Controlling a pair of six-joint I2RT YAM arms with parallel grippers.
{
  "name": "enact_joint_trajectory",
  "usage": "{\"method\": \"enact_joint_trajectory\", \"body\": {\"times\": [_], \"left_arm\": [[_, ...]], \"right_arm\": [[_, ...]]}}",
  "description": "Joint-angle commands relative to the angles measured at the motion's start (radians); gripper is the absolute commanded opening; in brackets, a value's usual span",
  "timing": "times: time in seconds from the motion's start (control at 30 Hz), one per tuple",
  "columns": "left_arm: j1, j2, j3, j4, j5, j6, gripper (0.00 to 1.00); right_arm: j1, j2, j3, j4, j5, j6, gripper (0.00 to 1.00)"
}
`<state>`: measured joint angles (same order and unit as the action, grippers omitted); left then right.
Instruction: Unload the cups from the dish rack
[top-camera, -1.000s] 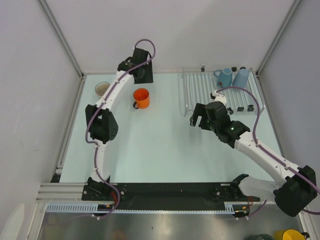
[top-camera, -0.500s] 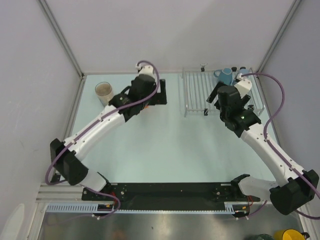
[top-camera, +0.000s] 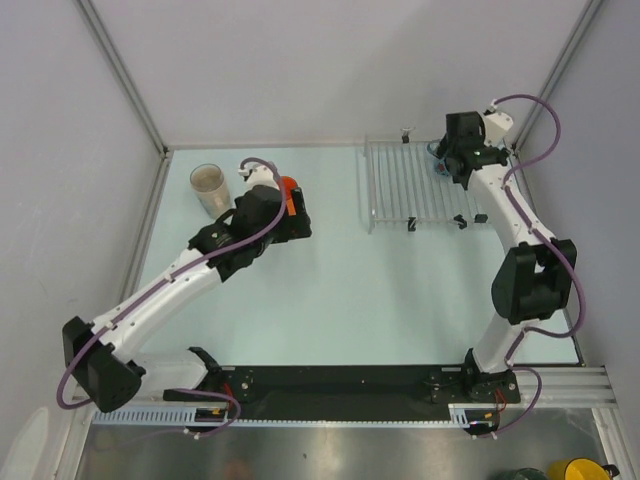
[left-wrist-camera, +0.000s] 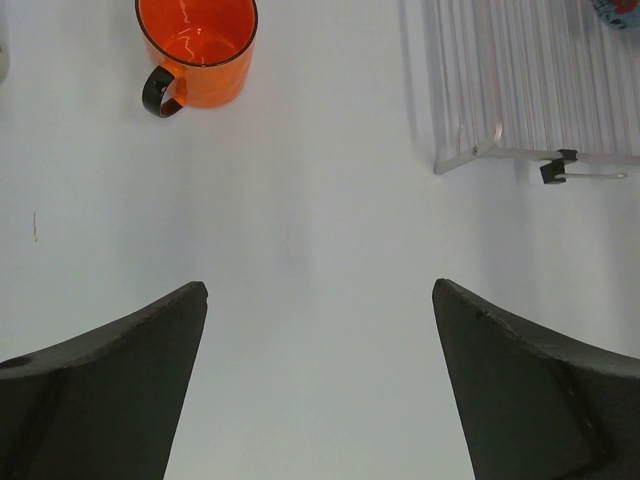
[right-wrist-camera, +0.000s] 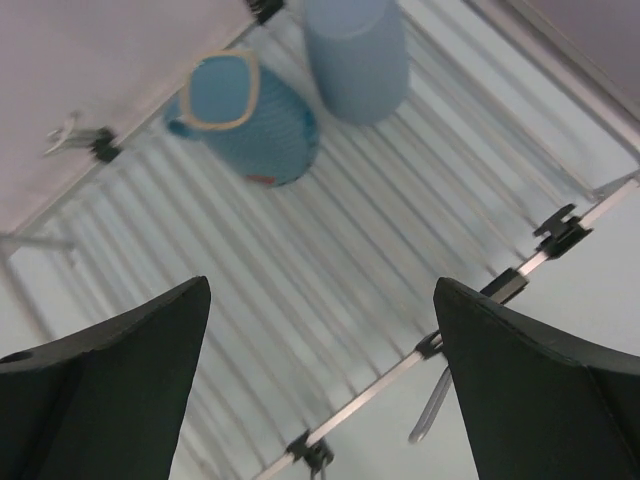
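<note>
Right gripper (right-wrist-camera: 320, 283) spread above cream-rimmed teal-blue mug (right-wrist-camera: 250, 125), possibly tilted.

Within the last second the left tool (left-wrist-camera: 320, 290) has swung from the back wall to the near side of the orange mug (left-wrist-camera: 197, 48) and spread wide, while the right tool (right-wrist-camera: 320, 285) has left the middle of the counter (top-camera: 330, 290) for the far right corner of the dish rack (top-camera: 400, 190), above the teal-blue mug (right-wrist-camera: 245, 115) and light-blue cup (right-wrist-camera: 355, 55), widening too.

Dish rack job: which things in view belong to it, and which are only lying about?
Job:
rack
teal mug
light-blue cup
orange mug
beige tumbler

Lying about:
yellow mug
</note>
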<state>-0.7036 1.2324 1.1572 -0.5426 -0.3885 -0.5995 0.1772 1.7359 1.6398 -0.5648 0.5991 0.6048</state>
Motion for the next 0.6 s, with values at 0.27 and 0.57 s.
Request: {"method": "enact_joint_trajectory", "body": {"times": [0.27, 0.57], "left_arm": [[-0.019, -0.088, -0.068, -0.06, -0.032, -0.036, 1.0], [-0.019, -0.031, -0.062, -0.059, -0.036, -0.028, 1.0]], "right_arm": [[-0.102, 0.264, 0.328, -0.021, 0.051, -0.066, 1.0], [-0.157, 0.359, 0.394, 0.022, 0.016, 0.003, 1.0]]}}
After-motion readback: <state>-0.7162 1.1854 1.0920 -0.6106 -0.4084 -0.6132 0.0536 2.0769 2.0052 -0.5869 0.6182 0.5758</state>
